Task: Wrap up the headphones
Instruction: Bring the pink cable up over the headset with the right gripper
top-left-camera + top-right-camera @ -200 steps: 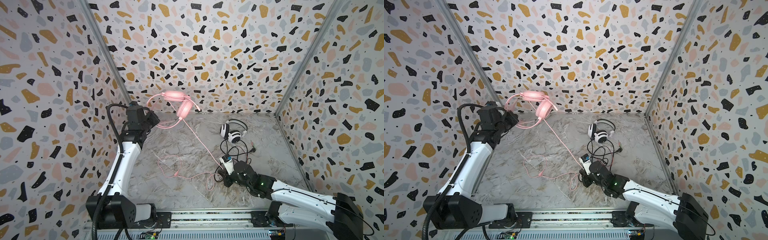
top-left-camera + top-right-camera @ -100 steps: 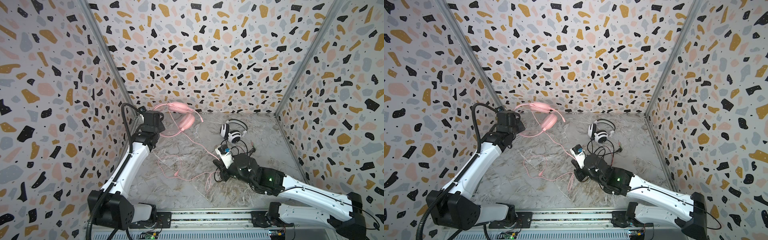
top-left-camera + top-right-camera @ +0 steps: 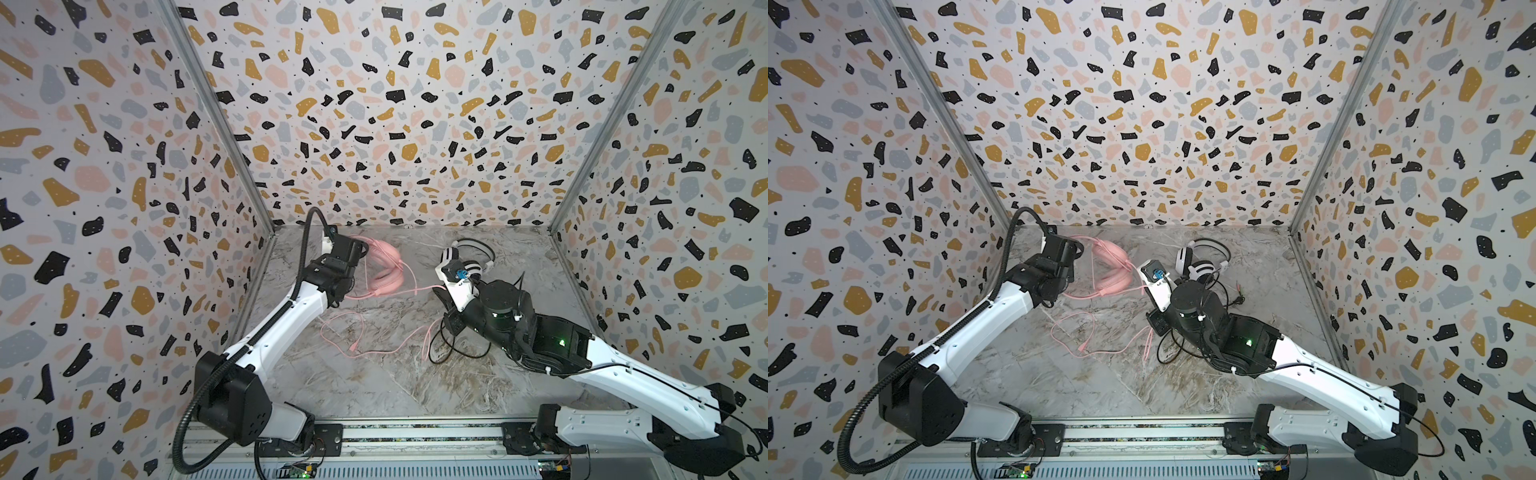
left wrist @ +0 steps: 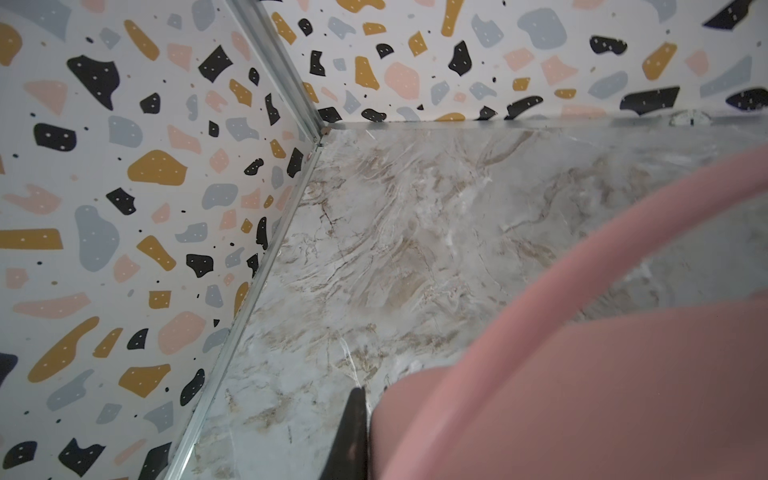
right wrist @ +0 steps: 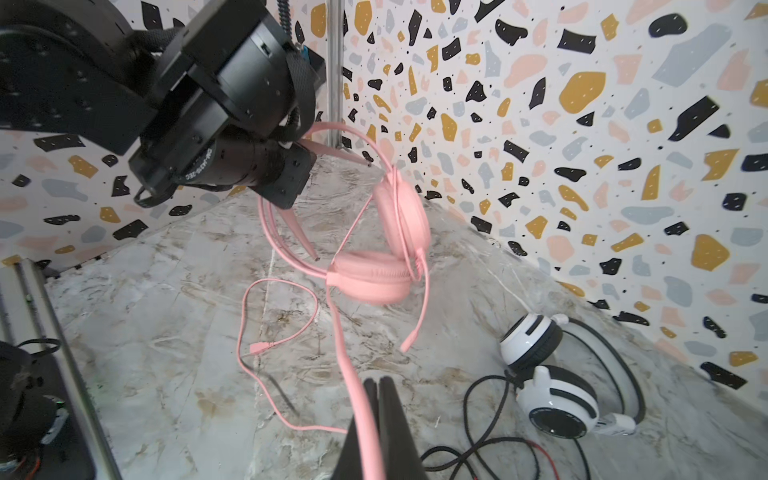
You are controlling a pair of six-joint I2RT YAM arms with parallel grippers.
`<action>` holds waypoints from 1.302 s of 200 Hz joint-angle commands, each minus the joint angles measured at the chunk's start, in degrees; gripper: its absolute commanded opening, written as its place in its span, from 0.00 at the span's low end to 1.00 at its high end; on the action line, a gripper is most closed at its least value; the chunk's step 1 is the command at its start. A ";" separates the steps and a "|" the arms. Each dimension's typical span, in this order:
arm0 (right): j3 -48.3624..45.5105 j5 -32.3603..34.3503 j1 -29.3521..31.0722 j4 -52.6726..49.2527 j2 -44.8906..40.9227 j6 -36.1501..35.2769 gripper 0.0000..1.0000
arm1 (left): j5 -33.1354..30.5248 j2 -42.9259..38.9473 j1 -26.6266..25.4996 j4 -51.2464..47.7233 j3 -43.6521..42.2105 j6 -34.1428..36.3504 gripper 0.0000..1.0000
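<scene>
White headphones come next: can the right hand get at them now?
Probably not yet: the right hand is shut on the pink cable, though the white headphones lie close by, unblocked.

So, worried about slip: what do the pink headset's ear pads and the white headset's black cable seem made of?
Pink over-ear headset's ear pads: likely soft matte leatherette, smooth and evenly lit without glare. White black-striped headset's black cable: probably braided fabric sheath, dull and non-reflective; too fine to confirm the weave.
</scene>
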 commanded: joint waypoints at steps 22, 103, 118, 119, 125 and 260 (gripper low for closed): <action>6.44 -0.16 -8.51 2.96 1.02 -5.24 0.02 | -2.16 -4.23 -3.35 4.02 -2.36 6.14 0.00; 13.71 -11.80 -21.91 5.86 10.66 -7.95 0.02 | 22.62 -7.69 -3.99 3.24 -5.08 15.89 0.00; 14.30 -12.13 -23.11 5.49 12.22 -8.44 0.03 | 25.22 -7.80 -4.07 2.12 -5.34 17.18 0.00; 14.32 -12.10 -23.19 5.48 12.24 -8.43 0.03 | 25.33 -7.85 -4.06 2.07 -5.39 17.24 0.00; 14.21 -12.13 -23.58 5.79 12.69 -8.72 0.03 | 25.88 -8.11 -4.06 1.74 -5.54 17.29 0.00; 4.40 -27.24 -30.77 16.22 23.65 0.48 0.04 | 49.53 -18.17 -4.48 4.49 -5.64 12.29 0.00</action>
